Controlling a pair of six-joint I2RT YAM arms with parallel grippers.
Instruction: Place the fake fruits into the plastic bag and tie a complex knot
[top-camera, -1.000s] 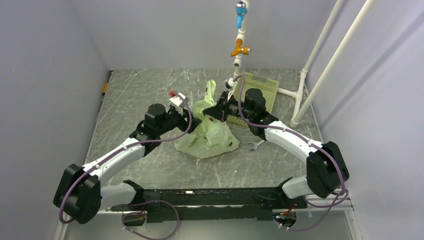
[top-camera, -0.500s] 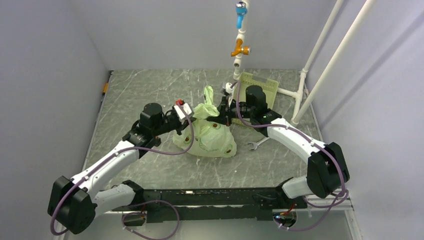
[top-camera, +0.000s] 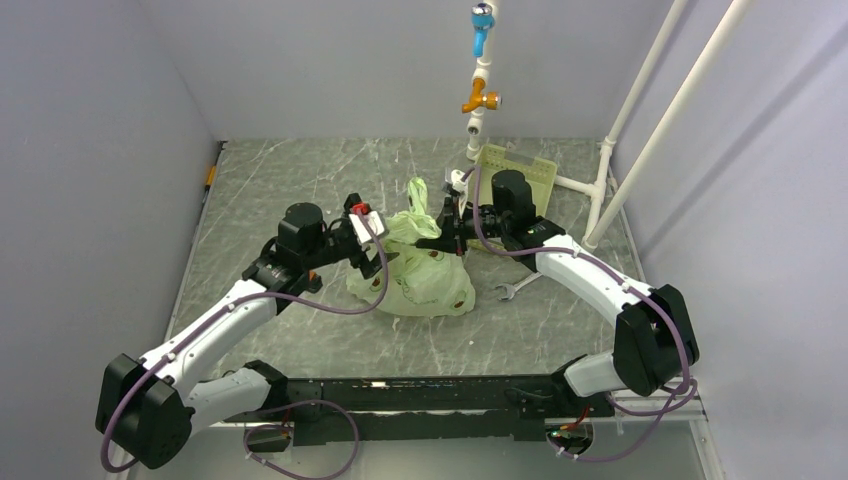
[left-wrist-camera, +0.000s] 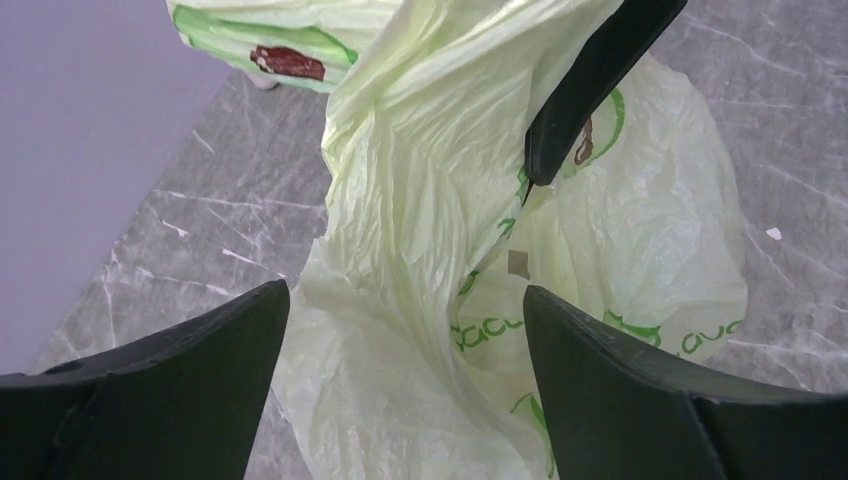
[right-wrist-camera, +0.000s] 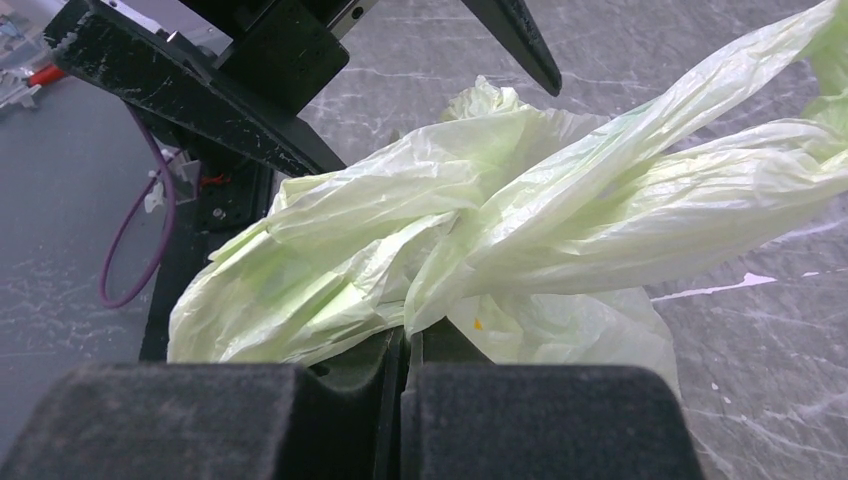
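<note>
The pale yellow-green plastic bag (top-camera: 420, 275) lies crumpled mid-table, its twisted handles sticking up behind it. No fake fruits show; the film hides the bag's inside. My right gripper (top-camera: 441, 240) is at the bag's top right. In the right wrist view it (right-wrist-camera: 408, 345) is shut on a fold of the bag (right-wrist-camera: 560, 200). My left gripper (top-camera: 383, 248) is at the bag's left side. In the left wrist view it (left-wrist-camera: 405, 300) is open, and the gathered bag (left-wrist-camera: 430, 200) lies beyond the gap between its fingers. One right finger (left-wrist-camera: 590, 80) shows above the bag.
A rigid pale green tray (top-camera: 528, 172) stands at the back right, behind my right arm. A steel wrench (top-camera: 512, 290) lies just right of the bag. A white pipe with an orange valve (top-camera: 480, 98) hangs above the tray. White pipes stand at the right.
The bag was already gathered and has changed little. My left gripper has opened wider. My right gripper has shifted slightly toward the front with the film.
</note>
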